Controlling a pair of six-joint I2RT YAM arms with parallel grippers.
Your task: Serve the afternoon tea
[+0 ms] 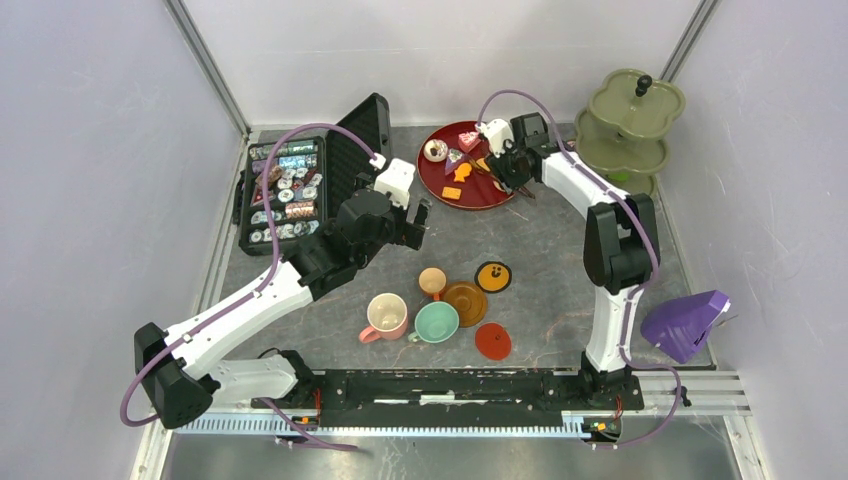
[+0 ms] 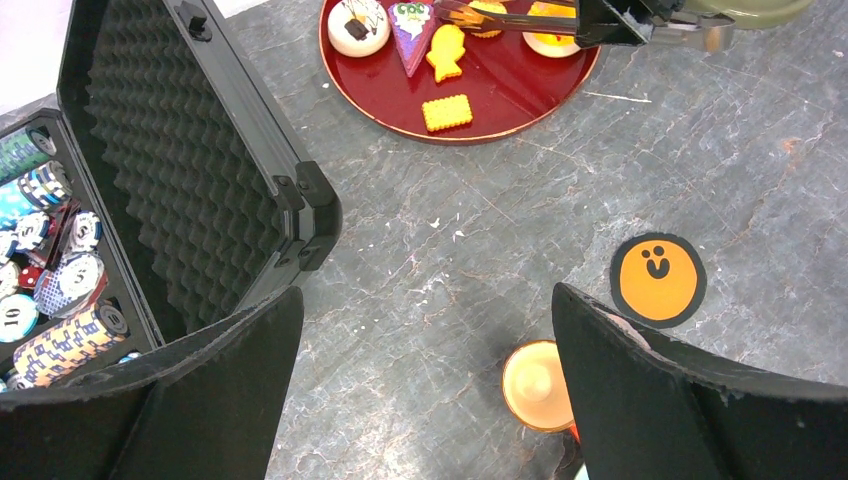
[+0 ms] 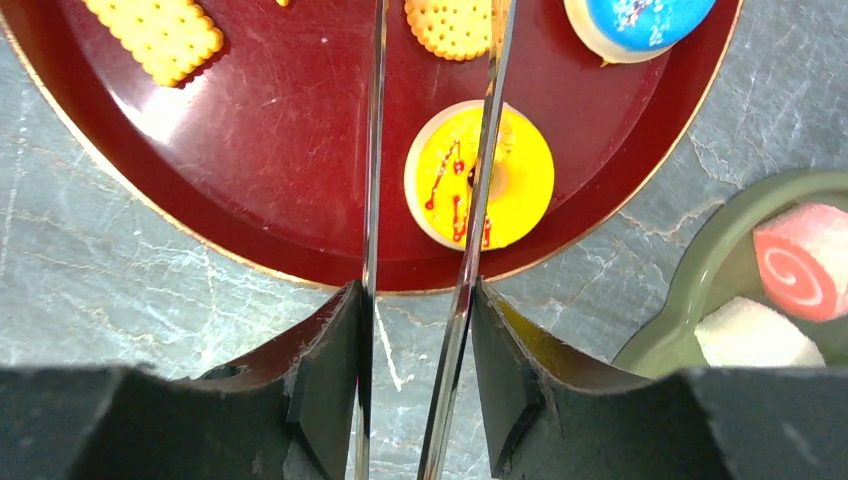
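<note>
Right arm (image 1: 600, 200) reaching forward over the red tray (image 3: 250, 180), right gripper (image 3: 417, 310) clamped on metal tongs (image 3: 374, 150), blades above a yellow donut (image 3: 525, 180), left arm (image 1: 250, 305) angled toward the centre of the table (image 1: 560, 240), left gripper (image 2: 430, 380) spread wide near the small orange cup (image 2: 535, 385)

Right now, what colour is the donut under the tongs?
The donut has yellow icing with red squiggles, best in right wrist view.

Tongs (image 3: 373, 150) tips, blue donut (image 3: 640, 22) cut off at top (rt wrist).
</note>
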